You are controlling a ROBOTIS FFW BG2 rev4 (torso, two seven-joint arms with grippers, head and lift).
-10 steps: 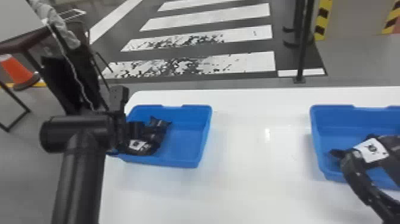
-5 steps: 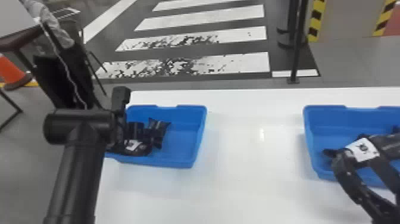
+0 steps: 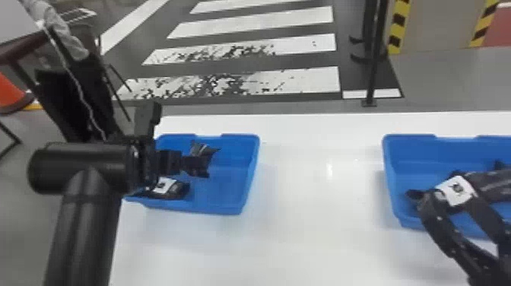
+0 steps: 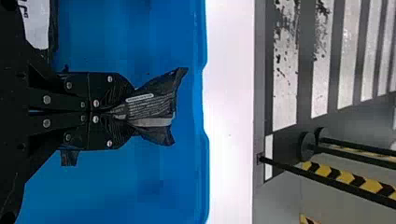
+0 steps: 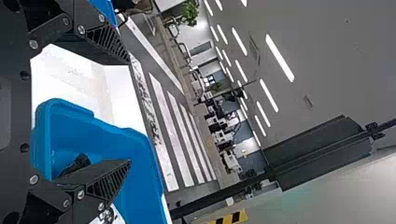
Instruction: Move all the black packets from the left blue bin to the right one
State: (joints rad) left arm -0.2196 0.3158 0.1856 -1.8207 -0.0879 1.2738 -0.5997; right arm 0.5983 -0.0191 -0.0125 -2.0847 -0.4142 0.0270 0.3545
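Fingers of the left gripper [image 3: 181,163] closed on a black packet [image 3: 198,167], within the left blue bin [image 3: 224,207].

The left wrist view shows the left gripper [image 4: 127,110] with its two flat fingers drawn narrow, squeezing the packet's crumpled body between their tips. The packet's flared end, with pale printed panels, sticks out past the fingertips toward the bin's far wall. Whether the packet touches the bin's floor, I cannot tell.

Just beside the held packet, on the side nearer the robot, a second packet with a white label [image 3: 167,188] lies in the same bin, touched by nothing that can be made out.

The right gripper [image 3: 450,211] has its fingers spread wide, with nothing between them. In the right wrist view, one finger is seen against the white table [image 3: 304,228] and the other against the right blue bin [image 3: 391,190]. Dark packets [image 5: 74,164] lie in that bin, near and partly behind the finger, one of them bearing a white label [image 5: 109,214].

Both bins sit on the table, well apart. Beyond it, the grey floor carries white crosswalk stripes [image 3: 266,81], with a black pole [image 3: 374,64] standing there and an orange cone [image 3: 9,91] off to the left.
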